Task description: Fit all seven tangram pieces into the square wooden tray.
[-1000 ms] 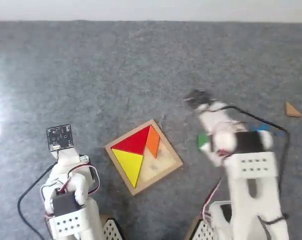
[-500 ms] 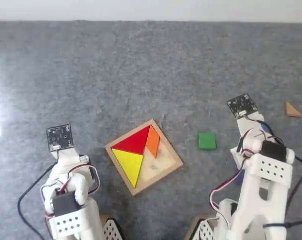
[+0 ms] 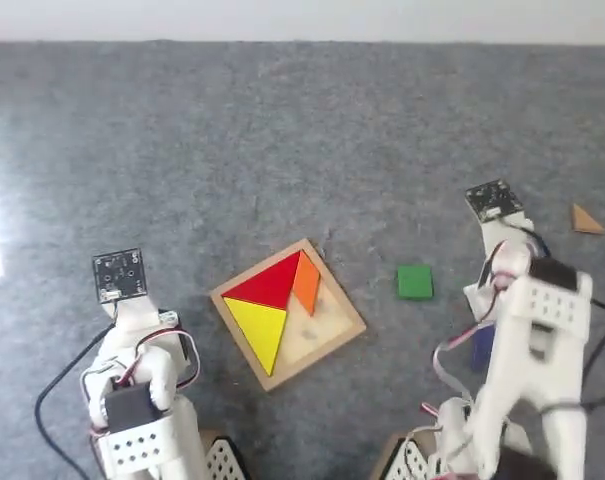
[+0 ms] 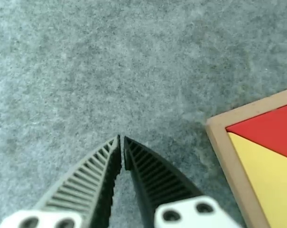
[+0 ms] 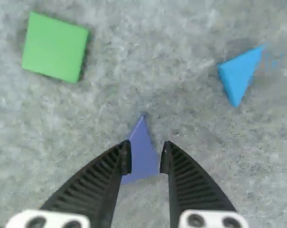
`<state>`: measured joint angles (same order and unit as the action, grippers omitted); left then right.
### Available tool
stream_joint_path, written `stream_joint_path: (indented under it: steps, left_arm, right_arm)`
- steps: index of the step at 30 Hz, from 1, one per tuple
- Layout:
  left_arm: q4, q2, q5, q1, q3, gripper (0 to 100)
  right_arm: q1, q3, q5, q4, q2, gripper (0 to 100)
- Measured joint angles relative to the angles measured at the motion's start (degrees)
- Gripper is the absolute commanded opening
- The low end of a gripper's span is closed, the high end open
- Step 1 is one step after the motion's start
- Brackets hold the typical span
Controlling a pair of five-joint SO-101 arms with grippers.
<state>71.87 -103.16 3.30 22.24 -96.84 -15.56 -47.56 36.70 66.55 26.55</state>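
The right gripper (image 5: 144, 155) has its fingers a little apart, and the purple triangle (image 5: 142, 137) lies flat on the grey table (image 5: 134, 85) between the tips, its point aimed away from the wrist. Farther ahead of the tips, a light blue triangle (image 5: 239, 73) lies off to one side and the green square (image 5: 54, 46) off to the other, both well clear of the fingers. In the high view the square sits between this arm and the square wooden tray (image 3: 344, 331), which holds a red triangle (image 3: 267, 285), a yellow triangle (image 3: 262, 330) and an orange piece (image 3: 307, 283). The left gripper (image 4: 120, 141) has its fingers pressed together over bare table; one corner of the tray lies just ahead and to the side of its tips, not touching them.
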Motion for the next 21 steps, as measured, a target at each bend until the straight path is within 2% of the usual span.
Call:
stream_joint_path:
  steps: [8,14,21]
  left_arm:
    - [0.00,0.00,0.00,0.00,0.00,1]
    - [0.00,0.00,0.00,0.00,0.00,1]
    - [0.00,0.00,0.00,0.00,0.00,1]
  right_arm:
    - [-1.67,1.05,4.40,-4.22,-2.46,12.7]
    - [-2.55,3.25,4.48,-6.77,-5.80,12.7]
    - [-2.37,7.56,2.46,-4.40,-14.59,12.8]
